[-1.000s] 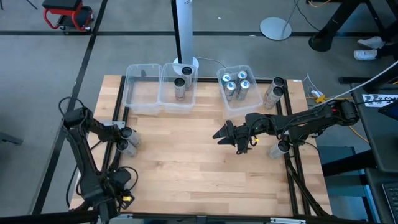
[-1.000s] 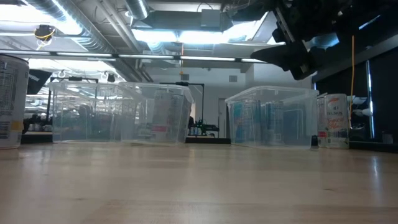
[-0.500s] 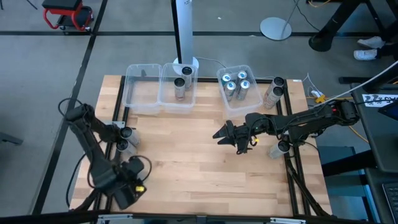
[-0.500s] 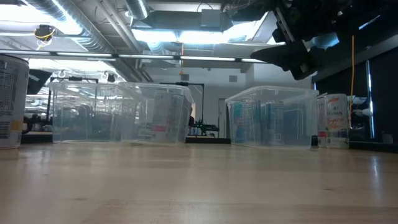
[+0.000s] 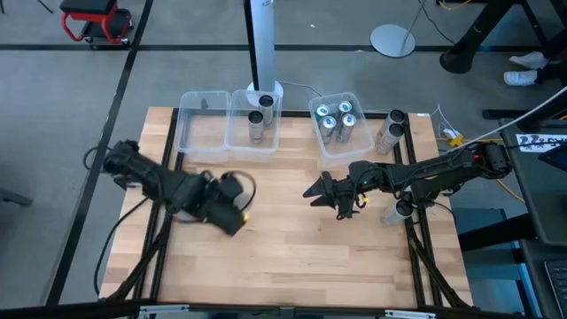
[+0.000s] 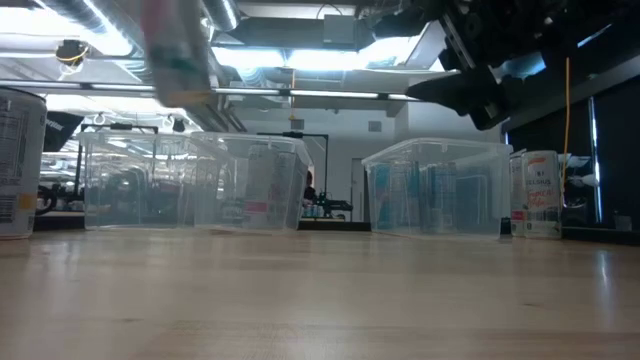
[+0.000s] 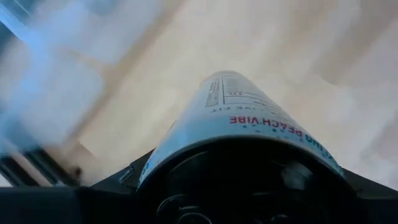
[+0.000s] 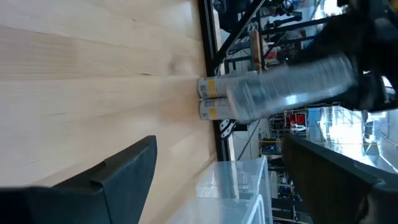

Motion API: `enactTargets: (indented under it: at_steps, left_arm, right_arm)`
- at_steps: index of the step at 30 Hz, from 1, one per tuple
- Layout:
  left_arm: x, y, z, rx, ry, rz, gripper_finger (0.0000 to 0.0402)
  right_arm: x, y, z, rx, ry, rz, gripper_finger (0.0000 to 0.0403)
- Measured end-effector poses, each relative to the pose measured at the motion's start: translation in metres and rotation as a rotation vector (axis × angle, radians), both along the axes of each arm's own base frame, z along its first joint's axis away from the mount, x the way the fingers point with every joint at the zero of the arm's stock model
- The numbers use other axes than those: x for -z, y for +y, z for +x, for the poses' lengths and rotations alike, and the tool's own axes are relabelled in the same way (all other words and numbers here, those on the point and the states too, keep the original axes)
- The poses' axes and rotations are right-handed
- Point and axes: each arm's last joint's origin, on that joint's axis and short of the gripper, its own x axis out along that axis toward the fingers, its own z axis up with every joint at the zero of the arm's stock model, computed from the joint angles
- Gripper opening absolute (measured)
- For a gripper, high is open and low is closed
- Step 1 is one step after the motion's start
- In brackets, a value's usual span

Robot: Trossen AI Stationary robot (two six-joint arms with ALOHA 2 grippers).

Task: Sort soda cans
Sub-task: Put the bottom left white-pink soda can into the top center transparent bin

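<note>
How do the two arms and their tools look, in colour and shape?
Both arms are dark, jointed and slender. The right tool ends in two flat, pointed black fingers. The left tool is a bulky black block with a small yellow mark and a looping black cable.

Light: bright, from ceiling lamps overhead, glaring in the low view
Counter: evenly lit, soft shadows
Blur: held can sharp, background smeared; a streak crosses the low view

2 dark arms, yellow tags.
</note>
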Motion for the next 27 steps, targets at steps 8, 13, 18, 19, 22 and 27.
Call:
enactTargets:
  at_steps: [8,13,18,19,22,27]
  left_arm:
    - [-0.021,0.075,0.020,-0.025,0.016,0.108,0.0246]
    - [-0.041,0.124,0.020,-0.081,0.006,0.176,0.0246]
    - [-0.053,0.178,0.012,-0.180,0.017,0.271,0.0246]
    - [-0.053,0.189,0.010,-0.199,0.025,0.277,0.0246]
    - [-0.053,0.221,0.003,-0.251,0.051,0.291,0.0246]
    - [-0.053,0.271,-0.008,-0.287,-0.004,0.236,0.0246]
  right_arm:
    - [0.001,0.000,0.000,0.002,0.017,0.005,0.0342]
    - [0.002,0.000,0.000,0.002,0.019,0.006,0.0342]
    - [0.007,0.000,0.003,0.001,0.033,0.005,0.0342]
    - [0.008,0.000,0.005,0.001,0.031,0.005,0.0342]
    - [0.015,0.001,0.009,0.000,0.046,0.000,0.0342]
    - [0.021,0.001,0.014,-0.001,0.040,-0.003,0.0342]
